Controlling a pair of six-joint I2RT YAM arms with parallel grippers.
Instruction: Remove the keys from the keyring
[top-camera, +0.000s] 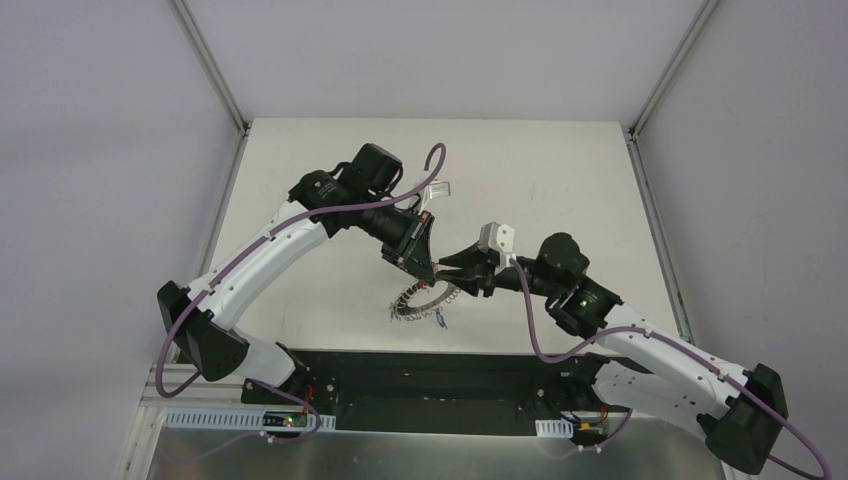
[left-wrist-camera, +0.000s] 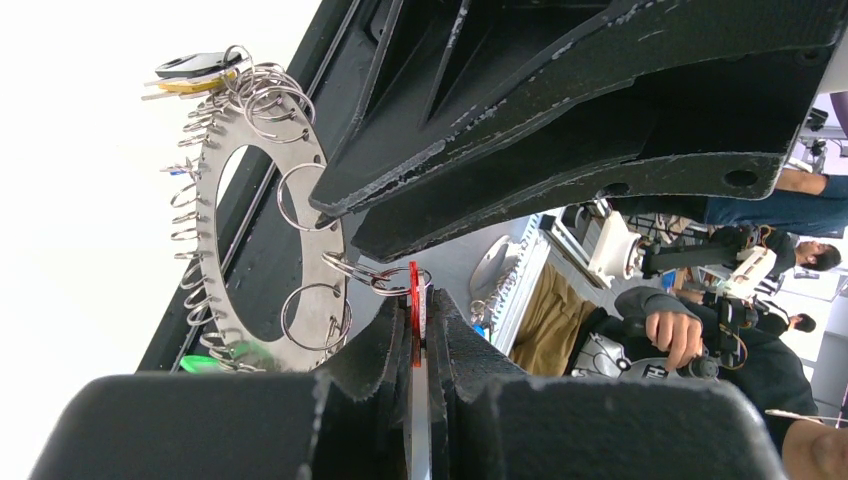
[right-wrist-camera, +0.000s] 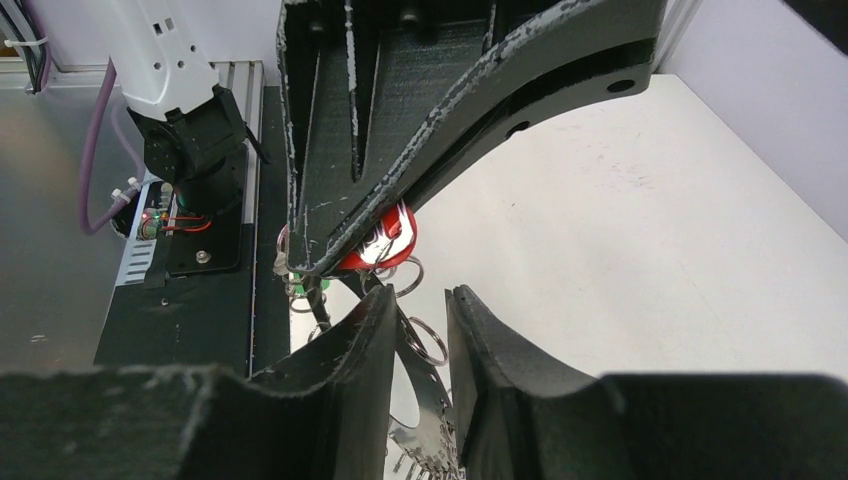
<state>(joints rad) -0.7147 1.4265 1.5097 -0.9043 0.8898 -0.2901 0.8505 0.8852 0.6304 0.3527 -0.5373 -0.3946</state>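
Observation:
The keyring (top-camera: 418, 303) is a flat silvery ring fringed with small wire loops. It hangs tilted below both grippers. My left gripper (top-camera: 422, 272) is shut on a key with a red tag (left-wrist-camera: 414, 300), which joins the keyring (left-wrist-camera: 215, 250) through small split rings. Keys with black and yellow tags (left-wrist-camera: 190, 72) sit at the ring's far end, and a green tag (left-wrist-camera: 200, 362) at its near end. My right gripper (right-wrist-camera: 422, 300) is open, its jaws standing on either side of the keyring's band (right-wrist-camera: 422, 390). The red tag (right-wrist-camera: 385, 235) shows under the left fingers (right-wrist-camera: 450, 130).
The white table (top-camera: 330, 270) lies beneath the hanging ring. A black base strip (top-camera: 420, 375) runs along the near edge under the arms. Grey walls enclose the table on three sides.

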